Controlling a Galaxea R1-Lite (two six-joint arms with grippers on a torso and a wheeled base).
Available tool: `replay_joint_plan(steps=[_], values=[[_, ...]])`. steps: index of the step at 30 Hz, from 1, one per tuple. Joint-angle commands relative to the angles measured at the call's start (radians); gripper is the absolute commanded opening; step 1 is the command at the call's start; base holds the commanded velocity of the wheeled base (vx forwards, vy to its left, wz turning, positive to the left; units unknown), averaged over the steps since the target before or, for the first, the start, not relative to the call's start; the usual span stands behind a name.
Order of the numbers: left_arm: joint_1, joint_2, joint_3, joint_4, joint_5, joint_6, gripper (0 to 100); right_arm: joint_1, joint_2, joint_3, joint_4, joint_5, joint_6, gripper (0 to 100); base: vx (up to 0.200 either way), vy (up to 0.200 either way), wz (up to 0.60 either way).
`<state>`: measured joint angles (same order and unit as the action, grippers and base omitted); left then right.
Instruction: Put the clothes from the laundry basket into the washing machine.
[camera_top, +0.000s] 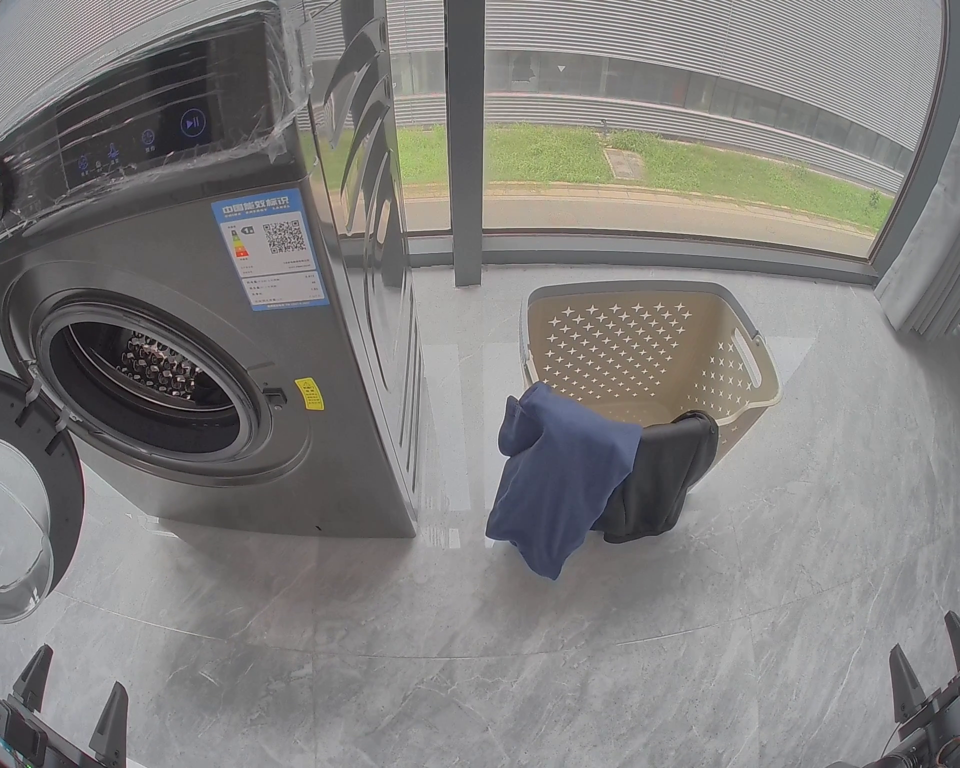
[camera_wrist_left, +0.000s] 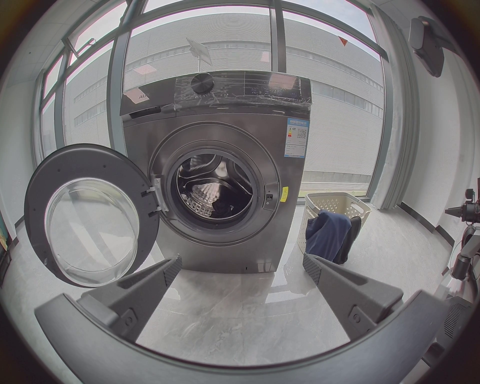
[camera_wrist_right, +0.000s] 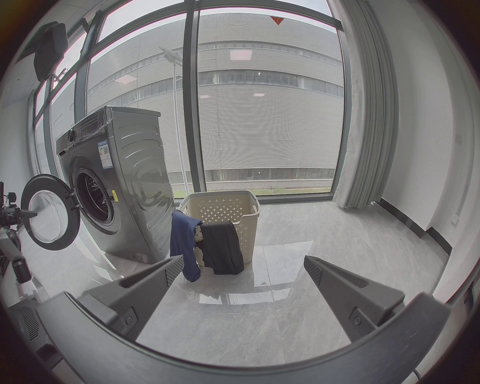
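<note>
the left claw hangs low over the floor, jaws wide apart and nothing between them. it looks straight at the washing machine. the right claw is low on the other side, also apart and empty, and it faces the laundry basket. both claws are well apart from the clothes.

the clothes are two pieces, draped over the near rim of the basket and hanging down its outer wall. the blue garment is on the side nearer the machine. the black garment is just beside it, and the two touch where the blue edge lies over the black. the blue one hangs close to the floor; i cannot tell if it touches.

i judge both pieces soft, light and limp. they will fold and swing when lifted, and a long end may drag. the best place to take hold seems the bunched fold on top of the rim, where the cloth is thick. the flat hanging part gives only one thin layer and may slip out. the blue one should go first, as it lies partly over the black.

the basket looks like light plastic on a smooth floor, so it may slide or tip if the cloth catches.

the machine's door is swung open and the drum is free to enter. something dark lies inside it; i cannot tell what.
</note>
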<state>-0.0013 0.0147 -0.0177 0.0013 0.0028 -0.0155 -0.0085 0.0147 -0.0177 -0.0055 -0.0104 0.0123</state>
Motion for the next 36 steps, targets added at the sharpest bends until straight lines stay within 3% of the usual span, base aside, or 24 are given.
replay_joint_plan(steps=[1,20,32,36], values=[[0.000,-0.005,0.016,0.000,0.000,0.002,100,-0.001,-0.015,0.018,-0.001,0.000,0.000,100,0.000,-0.200,0.00],[0.000,-0.007,0.016,0.000,0.000,0.006,100,-0.001,-0.015,0.018,-0.001,0.000,0.000,100,0.000,-0.200,0.00],[0.000,-0.007,0.018,0.000,-0.001,0.017,100,-0.001,-0.015,0.018,0.001,0.000,0.000,100,0.000,0.000,0.00],[0.000,-0.007,0.016,0.002,-0.001,0.017,100,-0.001,-0.015,0.018,-0.001,0.001,0.000,100,0.200,0.000,0.00]])
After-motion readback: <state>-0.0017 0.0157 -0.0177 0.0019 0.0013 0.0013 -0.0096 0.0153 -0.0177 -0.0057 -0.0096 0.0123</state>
